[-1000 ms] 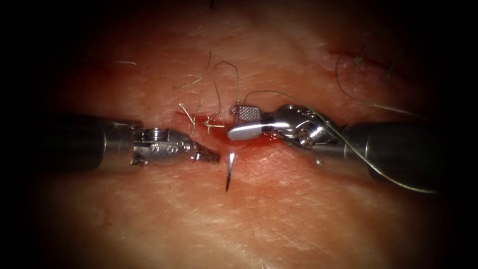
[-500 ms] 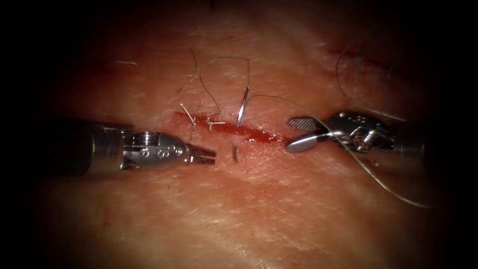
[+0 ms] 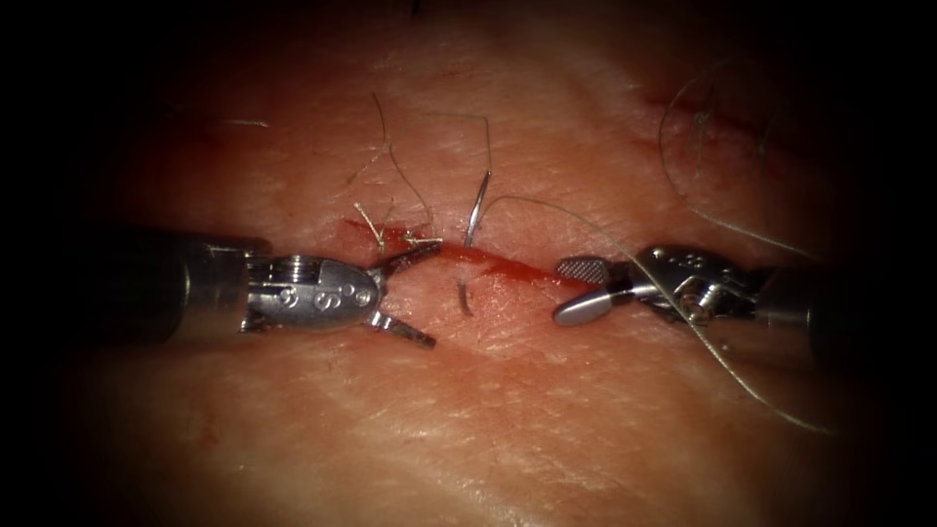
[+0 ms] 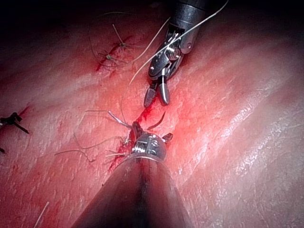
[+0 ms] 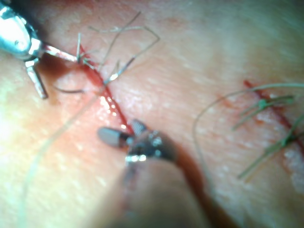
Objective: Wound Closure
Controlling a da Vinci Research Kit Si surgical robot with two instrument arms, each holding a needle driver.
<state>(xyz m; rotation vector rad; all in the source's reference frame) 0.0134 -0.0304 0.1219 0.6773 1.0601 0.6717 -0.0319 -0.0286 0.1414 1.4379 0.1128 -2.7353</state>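
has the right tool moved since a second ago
Yes. The right tool, jaws open and holding nothing, has drawn back rightward along the cut, away from the needle standing in the tissue.

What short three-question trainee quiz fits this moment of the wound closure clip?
1. True or false: the needle passes through the tissue under the cut.
2. What does the left pincer hold?
   A. the needle
   B. the thread
   C. nothing
3. Fill in: the right pincer stands ____ and grips nothing, with the thread draped across it.

Key
1. True: the needle's tail rises above the cut and its tip shows below it.
2. C: it is spread open beside the needle.
3. open
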